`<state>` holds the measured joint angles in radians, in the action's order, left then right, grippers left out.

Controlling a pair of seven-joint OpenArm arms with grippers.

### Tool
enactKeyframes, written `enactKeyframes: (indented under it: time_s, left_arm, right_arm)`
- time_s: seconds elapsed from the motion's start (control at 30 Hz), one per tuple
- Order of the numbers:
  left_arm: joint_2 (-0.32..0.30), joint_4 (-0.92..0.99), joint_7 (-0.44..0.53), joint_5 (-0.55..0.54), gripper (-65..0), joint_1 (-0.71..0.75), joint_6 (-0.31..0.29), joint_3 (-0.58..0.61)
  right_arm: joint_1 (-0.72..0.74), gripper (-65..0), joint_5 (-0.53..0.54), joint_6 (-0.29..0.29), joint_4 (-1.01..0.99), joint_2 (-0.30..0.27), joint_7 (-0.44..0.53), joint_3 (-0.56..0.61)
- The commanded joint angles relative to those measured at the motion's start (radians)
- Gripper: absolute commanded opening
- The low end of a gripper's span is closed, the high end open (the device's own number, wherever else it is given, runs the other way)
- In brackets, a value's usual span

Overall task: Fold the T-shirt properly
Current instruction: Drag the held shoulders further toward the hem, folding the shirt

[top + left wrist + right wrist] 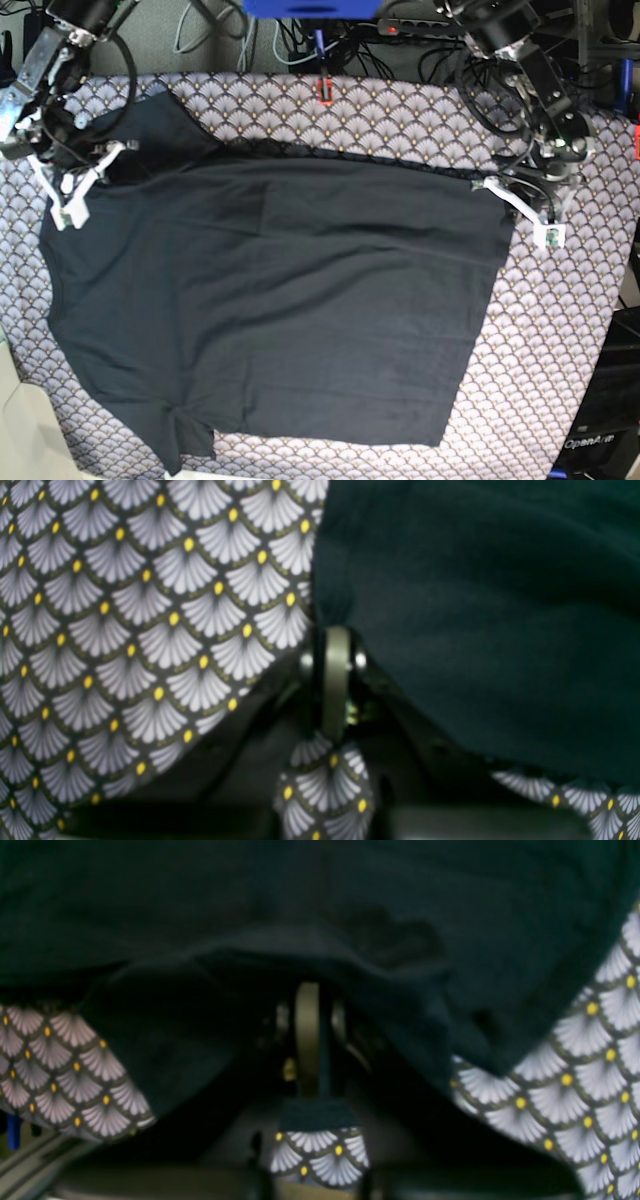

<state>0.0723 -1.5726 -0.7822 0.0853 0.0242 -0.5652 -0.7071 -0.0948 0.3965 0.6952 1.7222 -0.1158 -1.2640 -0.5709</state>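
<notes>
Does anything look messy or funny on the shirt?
Yes. The T-shirt lies crooked on the patterned cloth. Its bottom-left sleeve is bunched and twisted. Both end effectors pinch its top corners.

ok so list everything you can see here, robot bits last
T-shirt: one, black, spread across the middle of the cloth
patterned cloth: one, grey scallops with yellow dots, covering the table under the shirt
cables: several, light grey, behind the table's far edge
left tool: one, shut on the T-shirt's edge, at the base view's right
right tool: one, shut on the T-shirt, at the base view's left
</notes>
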Motion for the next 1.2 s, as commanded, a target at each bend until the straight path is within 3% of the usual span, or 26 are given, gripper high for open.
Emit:
enactKeyframes:
  time_s: [0.0, 0.37, 0.5, 0.73, 1.17]
  left_arm:
    - [-0.007, -0.016, 0.020, -0.012, -65.0, -0.014, 0.001, -0.001]
    - [-0.007, -0.012, 0.020, -0.012, -65.0, -0.020, 0.001, 0.002]
    - [-0.004, -0.012, 0.020, -0.012, -65.0, -0.020, 0.003, 0.005]
    - [-0.002, -0.012, 0.020, -0.012, -65.0, -0.019, 0.003, 0.007]
    - [-0.006, -0.021, 0.020, -0.011, -65.0, -0.013, 0.003, 0.000]
  right_arm:
    - [0.011, -64.4, 0.005, 0.003, 0.020, -0.015, 0.011, 0.002]
    - [0.013, -63.0, 0.003, 0.003, 0.048, -0.049, 0.005, 0.009]
    - [0.008, -54.0, 0.003, 0.003, 0.075, -0.083, -0.001, 0.002]
    - [0.008, -39.0, 0.002, 0.003, 0.068, -0.078, -0.001, -0.071]
    - [0.013, -38.0, 0.009, 0.003, -0.069, -0.098, 0.051, -0.071]
